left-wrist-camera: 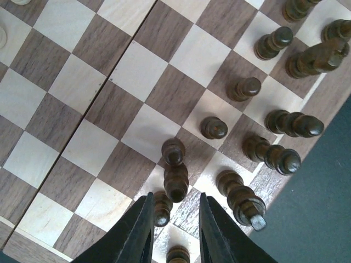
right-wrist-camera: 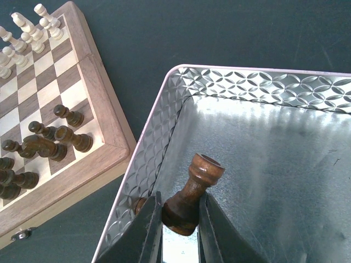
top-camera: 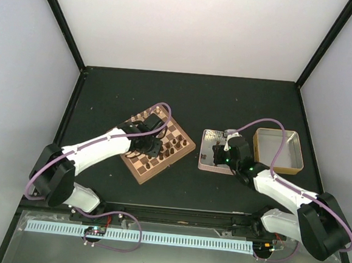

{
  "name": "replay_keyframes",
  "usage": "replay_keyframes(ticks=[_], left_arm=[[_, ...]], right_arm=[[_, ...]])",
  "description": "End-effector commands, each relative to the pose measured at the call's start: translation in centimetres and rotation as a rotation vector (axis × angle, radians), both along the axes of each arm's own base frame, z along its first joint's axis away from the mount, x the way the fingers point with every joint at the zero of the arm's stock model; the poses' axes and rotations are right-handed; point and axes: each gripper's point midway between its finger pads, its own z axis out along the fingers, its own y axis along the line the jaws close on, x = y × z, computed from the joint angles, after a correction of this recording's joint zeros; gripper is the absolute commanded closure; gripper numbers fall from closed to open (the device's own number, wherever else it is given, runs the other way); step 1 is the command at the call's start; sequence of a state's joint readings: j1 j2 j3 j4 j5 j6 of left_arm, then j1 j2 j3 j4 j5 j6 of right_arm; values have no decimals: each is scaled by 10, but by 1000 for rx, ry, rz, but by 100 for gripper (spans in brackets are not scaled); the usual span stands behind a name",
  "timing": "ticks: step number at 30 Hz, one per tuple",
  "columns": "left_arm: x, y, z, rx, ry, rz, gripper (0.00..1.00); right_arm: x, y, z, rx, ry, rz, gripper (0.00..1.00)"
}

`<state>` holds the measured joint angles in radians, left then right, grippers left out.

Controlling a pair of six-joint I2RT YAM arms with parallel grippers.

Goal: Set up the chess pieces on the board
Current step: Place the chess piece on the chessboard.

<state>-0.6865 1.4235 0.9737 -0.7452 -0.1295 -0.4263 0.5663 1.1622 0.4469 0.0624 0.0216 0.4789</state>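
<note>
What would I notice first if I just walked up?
The right claw pinches a dark chess piece inside the shiny tin, just right of the board. The left claw hangs over the crowded dark pieces at the board's edge, jaws slightly apart.

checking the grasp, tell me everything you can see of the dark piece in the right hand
The dark piece is a rook-like chessman of glossy dark brown turned wood: flat-rimmed cup top, narrow waist, wide round base. It leans, top toward the upper right. The right hand is shut on its base, one finger each side. It is inside the silvery tin, near the embossed left wall; it is held clear of the tin's floor.
</note>
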Motion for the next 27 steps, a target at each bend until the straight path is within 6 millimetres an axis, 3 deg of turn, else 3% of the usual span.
replay_keyframes(ticks=[1, 11, 21, 27], left_arm=[[15, -9, 10, -38, -25, 6, 75], [18, -8, -6, -23, 15, 3, 76], [17, -7, -12, -12, 39, -1, 91], [8, -12, -6, -52, 68, -26, 95]], right_arm=[[5, 1, 11, 19, -34, -16, 91], [6, 1, 10, 17, -30, -15, 91], [6, 1, 10, 11, -31, -17, 91], [7, 0, 10, 6, -35, -19, 91]])
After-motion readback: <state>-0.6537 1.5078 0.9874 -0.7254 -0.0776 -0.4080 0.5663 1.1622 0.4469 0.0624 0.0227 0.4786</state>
